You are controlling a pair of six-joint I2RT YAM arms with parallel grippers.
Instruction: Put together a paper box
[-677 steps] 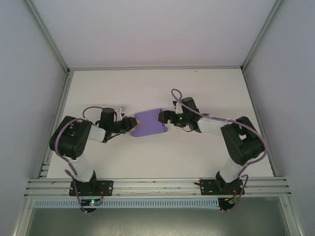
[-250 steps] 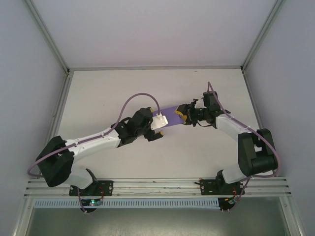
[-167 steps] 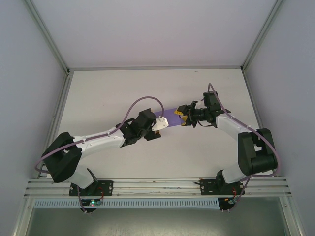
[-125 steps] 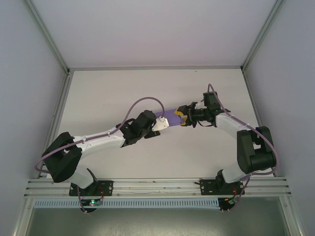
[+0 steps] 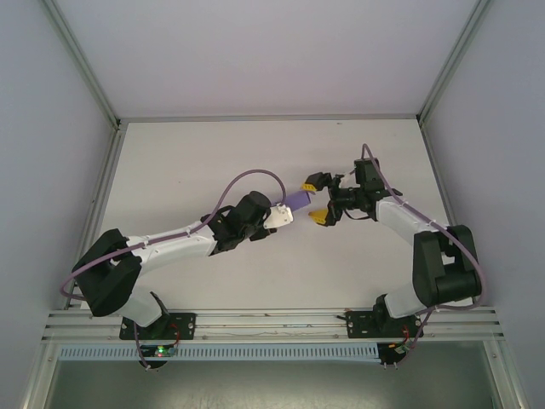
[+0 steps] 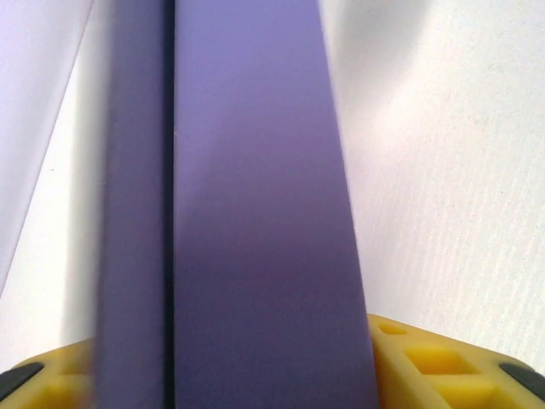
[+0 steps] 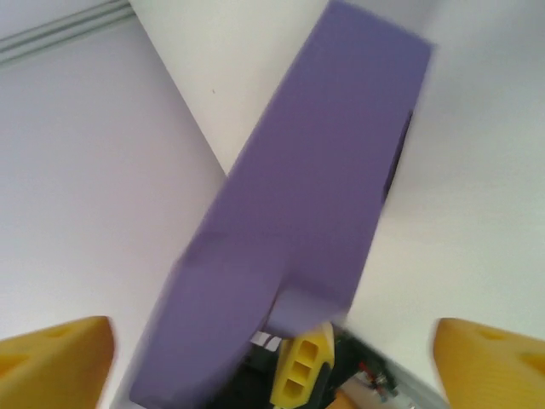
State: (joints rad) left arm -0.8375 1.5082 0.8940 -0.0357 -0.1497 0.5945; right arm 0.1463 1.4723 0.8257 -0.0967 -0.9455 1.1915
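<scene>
The paper box [image 5: 295,201] is lavender-purple card, folded narrow and held above the table's middle. My left gripper [image 5: 286,209] is shut on its near end. In the left wrist view the paper box [image 6: 255,221] runs up between the yellow fingers [image 6: 426,362], with a dark seam between two panels. My right gripper [image 5: 312,199] stands open just right of the box's far end, one yellow finger on each side. In the right wrist view the paper box [image 7: 306,230] slants up between the wide-apart yellow fingertips [image 7: 51,358], apart from both.
The white table [image 5: 196,162] lies under both arms. A metal frame rail [image 5: 272,319] crosses the near edge by the arm bases. Grey walls [image 5: 51,128] stand on both sides. The left arm's purple cable [image 5: 247,175] loops above its wrist.
My right gripper has opened and let go of the box's far end. My left gripper has closed on the box's near end. The box has tilted and looks shorter from above.
</scene>
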